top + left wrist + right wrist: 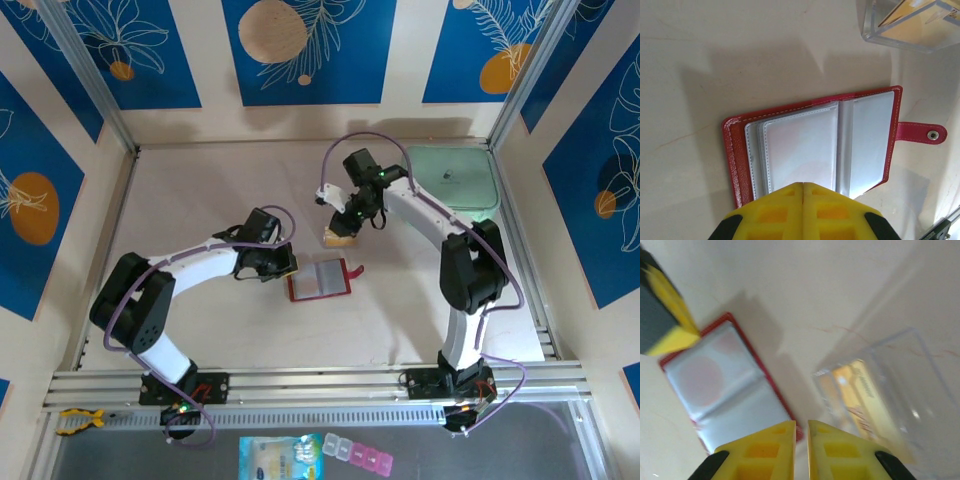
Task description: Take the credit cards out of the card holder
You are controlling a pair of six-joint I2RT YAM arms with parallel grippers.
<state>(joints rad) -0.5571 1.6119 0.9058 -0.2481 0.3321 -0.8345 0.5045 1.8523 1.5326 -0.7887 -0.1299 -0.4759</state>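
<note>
The card holder [318,280] lies open, the left gripper [803,186] at its edge with fingers [782,212] pressed together. Beside it the credit cards [860,400] sit in a clear box [922,357]; the right gripper [801,424] above is slightly spread

pale table [200,200] carries open red card holder [318,280], clear sleeve [905,41], mint case [452,185]

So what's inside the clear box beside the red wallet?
Tan-gold cards lie in the clear box. They overlap and the close view is blurred, so their number and anything beneath them cannot be told.
</note>
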